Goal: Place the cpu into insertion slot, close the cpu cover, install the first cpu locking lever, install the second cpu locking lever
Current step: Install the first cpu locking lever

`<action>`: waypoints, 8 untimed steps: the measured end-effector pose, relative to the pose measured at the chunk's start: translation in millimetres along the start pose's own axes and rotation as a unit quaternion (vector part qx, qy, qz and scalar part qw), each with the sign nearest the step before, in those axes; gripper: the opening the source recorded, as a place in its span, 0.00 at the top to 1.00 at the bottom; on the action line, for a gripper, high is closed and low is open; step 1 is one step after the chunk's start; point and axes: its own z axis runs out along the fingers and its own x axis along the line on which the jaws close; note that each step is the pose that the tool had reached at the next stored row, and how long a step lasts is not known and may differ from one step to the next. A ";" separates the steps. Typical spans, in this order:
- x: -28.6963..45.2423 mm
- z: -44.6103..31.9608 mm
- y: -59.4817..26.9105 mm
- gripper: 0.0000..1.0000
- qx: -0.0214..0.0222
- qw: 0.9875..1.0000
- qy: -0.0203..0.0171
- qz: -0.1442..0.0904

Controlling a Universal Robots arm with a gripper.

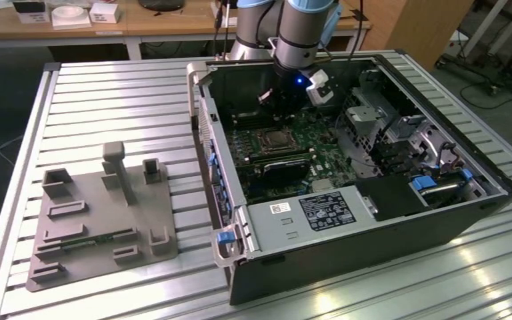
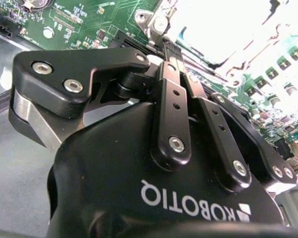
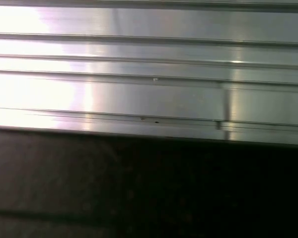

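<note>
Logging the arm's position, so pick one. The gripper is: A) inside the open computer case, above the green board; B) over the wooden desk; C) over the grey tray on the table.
A: in the exterior view the gripper hangs inside the computer case, over the green board.

Single arm (image 1: 305, 17) drops in from the top of the exterior view, wrist (image 1: 292, 57) approx. vertical, pointing down, w/ a blue light (image 1: 300, 81) lit at its lower end. In the second wrist view the gripper (image 2: 170, 49) shows its black body & linkages folded inward, fingers (image 2: 170, 64) converging to one point, prob. pressed together; tips partly lost in glare.
</note>
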 end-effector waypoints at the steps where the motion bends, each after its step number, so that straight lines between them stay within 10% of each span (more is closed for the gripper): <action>1: 0.0 -0.8 0.0 0.89 0.000 1.000 0.000 0.000; 8: -0.1 -8.8 0.4 0.89 0.000 1.000 0.000 0.000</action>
